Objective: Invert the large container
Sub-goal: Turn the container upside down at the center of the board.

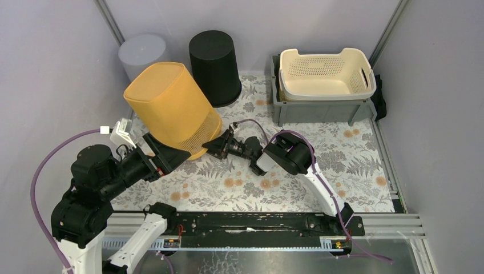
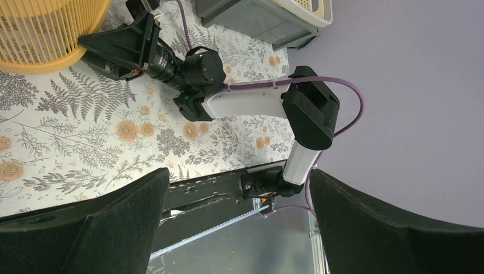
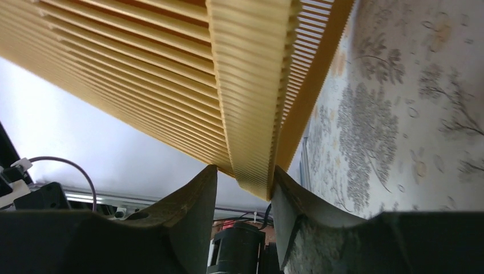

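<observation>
Nearest, at 8 o'clock on the desk [image 1: 319, 171], the left gripper [image 1: 171, 153] stands spread to its widest. Its wrist view shows nothing between the fingers [image 2: 85, 228], which the top view hides.

Just beyond, near the desk's centre, the right gripper [image 3: 245, 177] straddles the slatted rim of the large container [image 1: 168, 100]. Only the right wrist view shows the rim wall between its fingers, close on both sides. Whether they pinch it cannot be told.

The yellow container leans at 10 o'clock, base raised, low rim edge on the desk.

Farthest: grey bin [image 1: 141, 51] at 11, black bin [image 1: 214, 65] at 12, cream basket [image 1: 325, 71] in a grey crate [image 1: 319, 109] at 1.
</observation>
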Tool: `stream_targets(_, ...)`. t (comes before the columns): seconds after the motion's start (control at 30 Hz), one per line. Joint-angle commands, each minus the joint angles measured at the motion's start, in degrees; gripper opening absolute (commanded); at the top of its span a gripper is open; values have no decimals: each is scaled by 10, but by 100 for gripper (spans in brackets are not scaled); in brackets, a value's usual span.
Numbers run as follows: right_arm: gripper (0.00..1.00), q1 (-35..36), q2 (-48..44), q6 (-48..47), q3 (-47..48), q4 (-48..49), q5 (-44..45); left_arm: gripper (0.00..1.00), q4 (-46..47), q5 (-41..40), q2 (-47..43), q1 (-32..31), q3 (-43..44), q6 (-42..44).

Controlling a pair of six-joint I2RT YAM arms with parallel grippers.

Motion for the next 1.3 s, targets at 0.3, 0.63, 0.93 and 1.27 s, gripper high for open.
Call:
stream_targets(0.3,50,-8,-64,-35,-50,-98,21,100,34,13,-8,1,-8,-5)
stream_targets(0.63,55,-8,-91,-61,-60,-185,21,100,37,14,-9,1,-12,-5)
stream_targets(0.93,60,-8,-145,-116,-70,-356,18,100,44,15,-11,1,-21,-7)
stream_targets(1.27,61,-8,-197,-159,-91,-431,5,100,51,18,-9,1,-28,-6)
